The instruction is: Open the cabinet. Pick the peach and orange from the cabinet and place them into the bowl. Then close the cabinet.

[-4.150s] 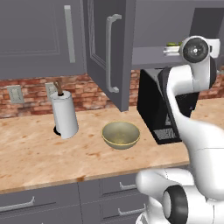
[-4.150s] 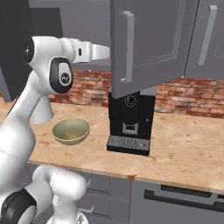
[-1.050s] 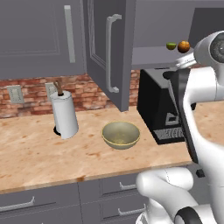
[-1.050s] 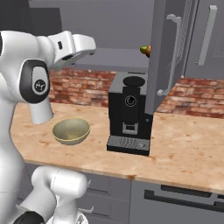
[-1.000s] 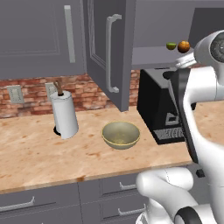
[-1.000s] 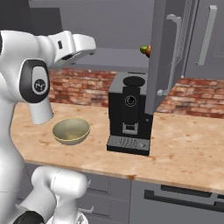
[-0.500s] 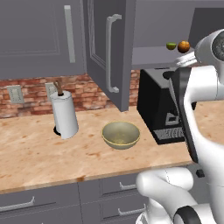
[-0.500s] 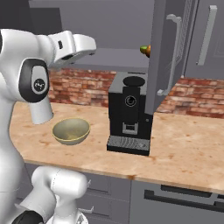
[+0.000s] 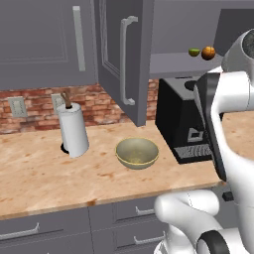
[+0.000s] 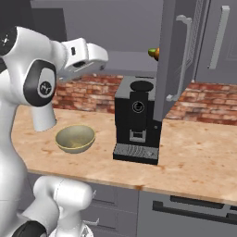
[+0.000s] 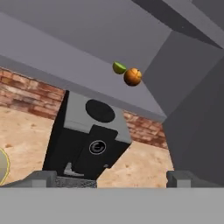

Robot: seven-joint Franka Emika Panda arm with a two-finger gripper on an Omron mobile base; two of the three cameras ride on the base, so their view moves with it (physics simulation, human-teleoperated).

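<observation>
1. Standing at the far left of the counter (image 9: 30, 173), a paper-towel roll (image 9: 73, 130) stays clear of the work in the left base view.
2. Right of it, the bowl (image 9: 137, 152) sits empty on the counter, just beside the black coffee machine (image 9: 184, 124).
3. Above, the cabinet (image 9: 79, 44) has both doors swung out; the left door (image 9: 124, 57) hangs over the bowl and the right door (image 10: 178, 60) stands edge-on beside the coffee machine.
4. On the shelf (image 11: 74, 72) inside, a small green fruit (image 11: 119, 68) touches the orange (image 11: 132, 76); the peach cannot be made out.
5. Low in the hand view, the gripper (image 11: 111, 179) is released, jaws wide and holding nothing, well short of the shelf.
6. Risk, as judged: the green fruit sits so tight to the orange that wide jaws could nudge it off the shelf, or roll the orange deeper; the arm could also clip the coffee machine's top on the reach.
</observation>
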